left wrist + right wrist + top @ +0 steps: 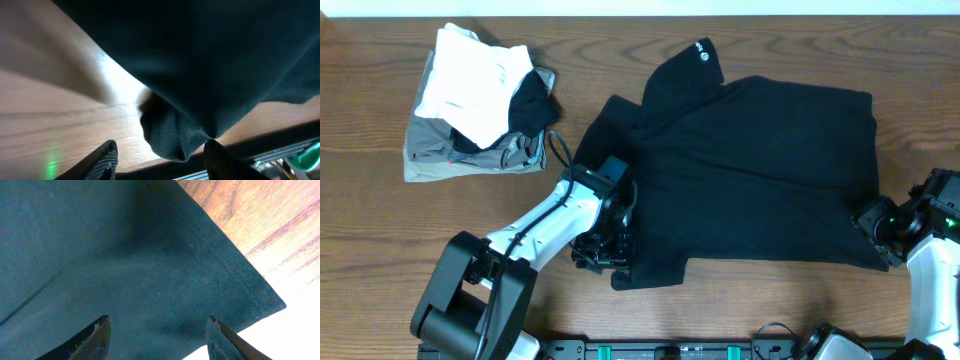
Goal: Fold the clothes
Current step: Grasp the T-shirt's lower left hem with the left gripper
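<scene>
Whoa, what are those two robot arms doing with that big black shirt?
The black shirt lies spread on the wooden table, not yet folded. The left gripper has its jaws open around a bunched corner at the shirt's near left. The right gripper is open over the near right corner. A pile of other clothes sits at the far left.

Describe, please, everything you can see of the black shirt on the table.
The black shirt is of soft, finely woven fabric and lies spread mostly flat, with some wrinkles, on the wooden table. A sleeve sticks out at the top and shows a small white round logo. At its lower left corner a bunched fold lies between the open fingers of the left gripper. The right gripper is over the lower right corner, open, not gripping.
</scene>
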You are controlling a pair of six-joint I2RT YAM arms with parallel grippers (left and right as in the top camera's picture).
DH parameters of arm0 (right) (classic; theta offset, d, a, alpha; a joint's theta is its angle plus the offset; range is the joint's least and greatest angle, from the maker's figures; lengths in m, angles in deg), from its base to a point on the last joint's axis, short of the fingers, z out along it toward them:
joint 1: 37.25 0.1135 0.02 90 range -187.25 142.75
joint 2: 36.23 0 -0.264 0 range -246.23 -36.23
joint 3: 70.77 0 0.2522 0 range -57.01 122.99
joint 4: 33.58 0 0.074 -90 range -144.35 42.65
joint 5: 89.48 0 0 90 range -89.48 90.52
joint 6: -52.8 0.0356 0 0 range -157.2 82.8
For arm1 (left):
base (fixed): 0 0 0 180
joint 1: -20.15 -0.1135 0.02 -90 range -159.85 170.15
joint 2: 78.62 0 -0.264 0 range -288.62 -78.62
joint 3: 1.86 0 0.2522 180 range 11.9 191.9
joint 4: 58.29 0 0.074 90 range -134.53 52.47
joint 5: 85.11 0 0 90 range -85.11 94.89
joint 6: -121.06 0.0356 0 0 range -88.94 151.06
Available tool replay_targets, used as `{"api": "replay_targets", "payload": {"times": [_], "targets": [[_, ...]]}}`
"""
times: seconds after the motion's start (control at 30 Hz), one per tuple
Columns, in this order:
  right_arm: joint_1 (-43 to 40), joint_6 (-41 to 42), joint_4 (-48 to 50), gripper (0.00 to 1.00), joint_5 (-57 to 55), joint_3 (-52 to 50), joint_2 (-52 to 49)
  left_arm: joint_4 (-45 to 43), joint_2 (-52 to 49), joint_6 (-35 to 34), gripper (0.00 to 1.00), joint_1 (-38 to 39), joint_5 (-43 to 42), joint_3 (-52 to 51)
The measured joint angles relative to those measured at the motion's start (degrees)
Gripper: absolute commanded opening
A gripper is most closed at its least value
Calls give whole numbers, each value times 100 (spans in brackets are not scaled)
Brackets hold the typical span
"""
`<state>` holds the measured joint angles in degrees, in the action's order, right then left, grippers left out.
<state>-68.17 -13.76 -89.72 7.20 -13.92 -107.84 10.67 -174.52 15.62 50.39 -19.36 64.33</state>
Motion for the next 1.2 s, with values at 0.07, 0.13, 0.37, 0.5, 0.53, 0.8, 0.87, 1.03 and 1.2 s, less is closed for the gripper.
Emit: {"api": "replay_targets", "payload": {"times": [0.07, 0.13, 0.37, 0.5, 0.53, 0.8, 0.87, 1.03, 1.2], "targets": [[0, 0, 0, 59, -2, 0, 0, -68, 0, -2, 53, 74, -90, -129], [0, 0, 2, 59, 0, 0, 2, -173, 0, -11, 46, 188, -138, -234], [0, 0, 22, 59, -2, 0, 0, -417, 0, -7, 6, 446, -247, -297], [0, 0, 20, 59, -9, 0, 0, -402, 2, 22, 6, 396, -245, -295], [0, 0, 20, 59, -9, 0, 0, -341, 13, 24, 6, 363, -245, -291], [0, 0, -155, 59, -7, -35, -2, -125, 802, -4, 6, 87, -286, 50], [0, 0, -155, 60, -9, -85, -37, -179, 1169, -31, 6, 11, -302, 129], [0, 2, -251, 63, -33, -186, -404, -247, 1821, -92, 6, -142, -304, 162], [-7, 107, -275, 64, -306, -238, -938, -256, 1908, -109, 6, -164, -302, 162]]}}
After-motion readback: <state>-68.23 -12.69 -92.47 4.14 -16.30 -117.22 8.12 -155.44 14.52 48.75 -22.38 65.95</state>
